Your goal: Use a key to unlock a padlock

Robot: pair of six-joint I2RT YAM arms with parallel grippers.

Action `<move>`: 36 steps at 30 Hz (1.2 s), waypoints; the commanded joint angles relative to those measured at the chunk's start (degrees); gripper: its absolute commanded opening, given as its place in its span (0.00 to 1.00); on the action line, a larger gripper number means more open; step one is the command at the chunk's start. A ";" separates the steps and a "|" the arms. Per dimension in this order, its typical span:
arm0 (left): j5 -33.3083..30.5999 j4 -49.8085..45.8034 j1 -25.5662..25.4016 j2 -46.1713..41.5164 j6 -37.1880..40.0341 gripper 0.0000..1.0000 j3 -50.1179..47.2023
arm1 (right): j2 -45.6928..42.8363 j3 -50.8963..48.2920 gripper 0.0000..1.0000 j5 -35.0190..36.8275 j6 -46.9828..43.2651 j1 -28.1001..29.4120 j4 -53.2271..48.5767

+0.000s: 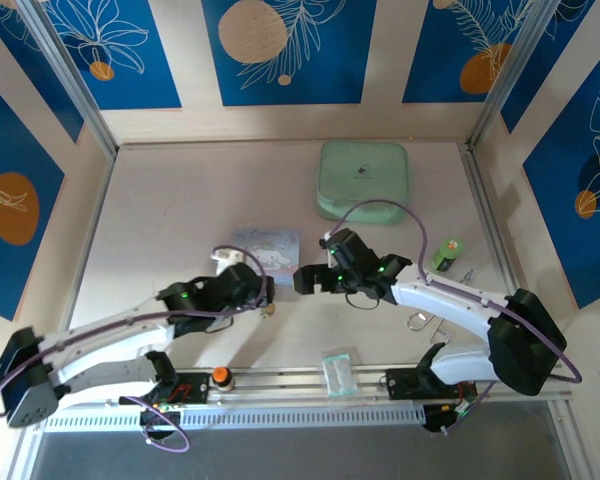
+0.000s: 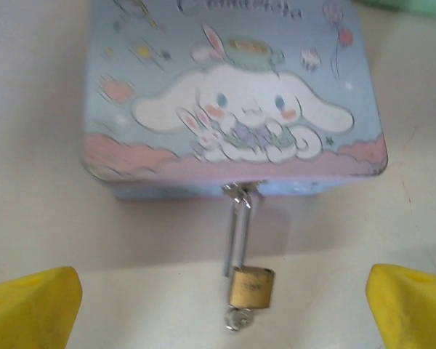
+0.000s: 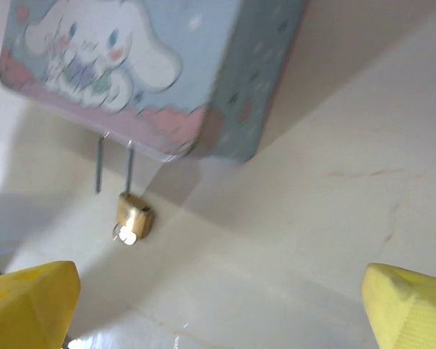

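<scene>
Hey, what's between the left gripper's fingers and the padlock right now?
Bare tabletop, seen in the left wrist view: the padlock, key in its base, lies between the left gripper's open yellow fingers, touching neither.

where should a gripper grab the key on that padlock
Pinch the key by its small head, coming from the end away from the box: it juts from the base of the padlock, whose shackle hooks to the box front.
</scene>
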 commanded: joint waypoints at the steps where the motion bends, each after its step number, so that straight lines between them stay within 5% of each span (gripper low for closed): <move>1: 2.26 1.20 3.87 -4.68 13.74 0.99 -0.80 | 2.90 4.52 0.99 5.72 6.72 5.62 -4.82; 6: 0.46 -3.79 10.02 -2.54 21.85 1.00 3.29 | 11.08 8.18 0.96 7.66 14.75 13.18 -1.88; 14: 4.01 -0.21 16.40 -1.24 21.95 0.99 1.69 | 23.43 16.06 0.81 11.73 17.51 17.57 -4.26; 36: 5.32 3.23 16.87 -1.99 18.59 0.99 -3.08 | 36.21 25.02 0.46 16.82 17.46 19.05 -10.83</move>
